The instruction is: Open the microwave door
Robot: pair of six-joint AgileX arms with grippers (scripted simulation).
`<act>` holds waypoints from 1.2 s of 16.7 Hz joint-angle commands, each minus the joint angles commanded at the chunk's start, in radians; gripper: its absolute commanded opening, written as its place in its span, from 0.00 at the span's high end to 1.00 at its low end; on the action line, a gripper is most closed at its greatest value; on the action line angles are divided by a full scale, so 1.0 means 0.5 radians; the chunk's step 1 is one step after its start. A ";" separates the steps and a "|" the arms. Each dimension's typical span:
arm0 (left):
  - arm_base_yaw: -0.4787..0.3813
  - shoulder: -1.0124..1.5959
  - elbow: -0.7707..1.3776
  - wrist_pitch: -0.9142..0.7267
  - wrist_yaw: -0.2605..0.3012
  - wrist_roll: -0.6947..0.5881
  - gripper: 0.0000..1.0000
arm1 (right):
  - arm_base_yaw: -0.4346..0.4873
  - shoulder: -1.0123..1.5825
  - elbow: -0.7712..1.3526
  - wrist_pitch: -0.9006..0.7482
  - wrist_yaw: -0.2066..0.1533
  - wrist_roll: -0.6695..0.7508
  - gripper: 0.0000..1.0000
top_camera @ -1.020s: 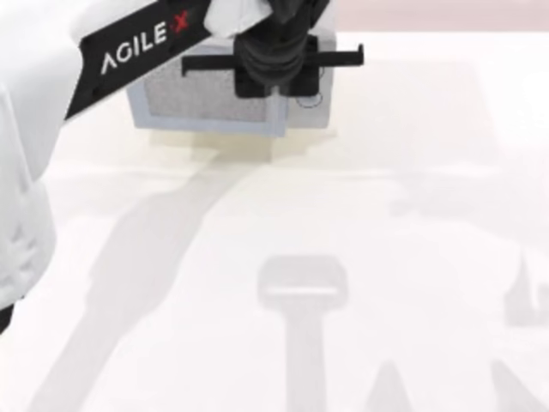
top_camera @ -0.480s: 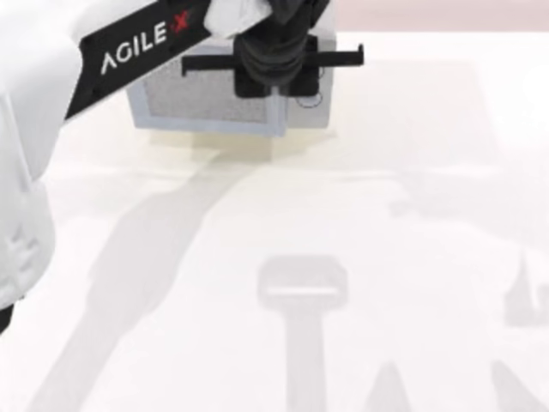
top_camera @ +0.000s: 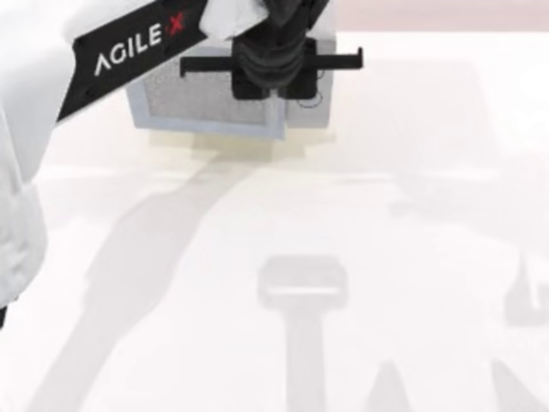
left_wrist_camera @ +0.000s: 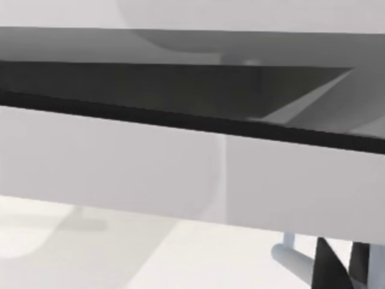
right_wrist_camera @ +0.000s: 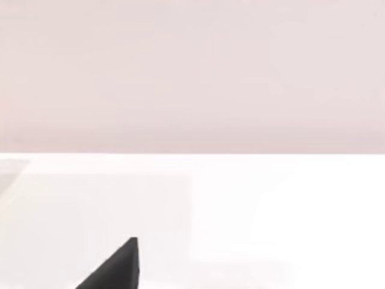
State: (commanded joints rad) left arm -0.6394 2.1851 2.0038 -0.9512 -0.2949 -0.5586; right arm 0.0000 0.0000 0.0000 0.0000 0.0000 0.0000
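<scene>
microwave: small light-grey boxy microwave [top_camera: 230, 101] at table's far left-centre | door: flat mesh-windowed microwave door [top_camera: 206, 101] slightly ajar | left gripper [top_camera: 273, 81]: at handle edge to pull; grip state cannot tell | right arm: parked, unseen

Bright, washed-out; soft arm shadows on table [top_camera: 412, 257].

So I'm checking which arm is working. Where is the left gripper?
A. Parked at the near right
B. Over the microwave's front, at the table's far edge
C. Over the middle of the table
B: the left gripper hangs over the microwave, by its door.
</scene>
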 joint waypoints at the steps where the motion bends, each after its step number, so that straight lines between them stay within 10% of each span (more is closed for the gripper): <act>1: 0.004 -0.028 -0.053 0.021 0.011 0.031 1.00 | 0.000 0.000 0.000 0.000 0.000 0.000 0.00; 20: 0.015 -0.152 -0.225 0.123 0.052 0.139 1.00 | 0.000 0.000 0.000 0.000 0.000 0.000 0.00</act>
State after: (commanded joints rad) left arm -0.6319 2.1090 1.8913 -0.8894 -0.2686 -0.4891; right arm 0.0000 0.0000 0.0000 0.0000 0.0000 0.0000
